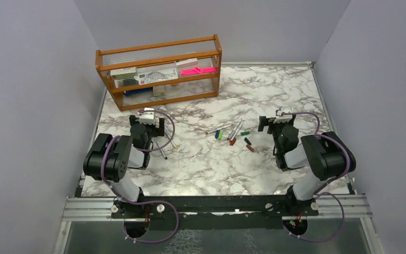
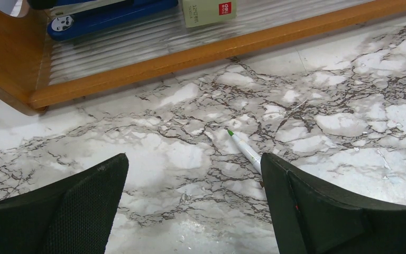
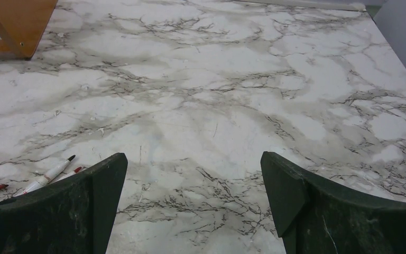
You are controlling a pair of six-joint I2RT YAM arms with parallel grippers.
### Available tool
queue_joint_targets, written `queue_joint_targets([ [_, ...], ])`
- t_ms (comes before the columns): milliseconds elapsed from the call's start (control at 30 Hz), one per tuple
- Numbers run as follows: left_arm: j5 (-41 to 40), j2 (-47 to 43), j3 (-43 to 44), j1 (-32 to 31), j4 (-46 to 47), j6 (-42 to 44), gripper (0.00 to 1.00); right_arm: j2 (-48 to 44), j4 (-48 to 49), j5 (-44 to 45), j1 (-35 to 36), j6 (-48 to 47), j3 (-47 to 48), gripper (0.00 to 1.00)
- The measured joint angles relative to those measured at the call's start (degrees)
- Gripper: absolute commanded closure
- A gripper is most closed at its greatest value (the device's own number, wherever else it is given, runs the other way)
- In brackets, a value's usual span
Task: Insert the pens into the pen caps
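Several pens (image 1: pixel 231 128) with white barrels lie in a loose cluster at the table's middle. Small pen caps lie among them: a green one (image 1: pixel 245 133), a red one (image 1: pixel 233 141) and a dark red one (image 1: pixel 250 148). My left gripper (image 1: pixel 148 123) hovers near the shelf, open and empty (image 2: pixel 193 161). A green-tipped pen (image 2: pixel 245 150) lies on the marble just ahead of its right finger (image 2: pixel 317 206), partly hidden by it. My right gripper (image 1: pixel 276 124) stands right of the cluster, open and empty (image 3: pixel 193 159). Three pens (image 3: pixel 47 176) show beside its left finger.
A wooden shelf rack (image 1: pixel 158 71) with stationery stands at the back left, close ahead of my left gripper (image 2: pixel 190 53). A thin light grey stick pen (image 1: pixel 161 147) lies by the left arm. Grey walls enclose the marble table (image 1: pixel 275 90) on three sides.
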Motion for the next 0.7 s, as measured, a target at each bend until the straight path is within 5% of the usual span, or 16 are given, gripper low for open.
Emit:
queue_joint_targets([
  [433,0.4,-0.3,-0.3,-0.1,0.9,0.3,0.01,0.0,0.0,-1.2,-0.2,0.0,0.0,0.00],
  [700,-0.5,-8.4,-2.1,-1.5,-0.6,0.9,0.01,-0.8,-0.4,-1.0,-0.3,0.0,-0.1,0.00],
])
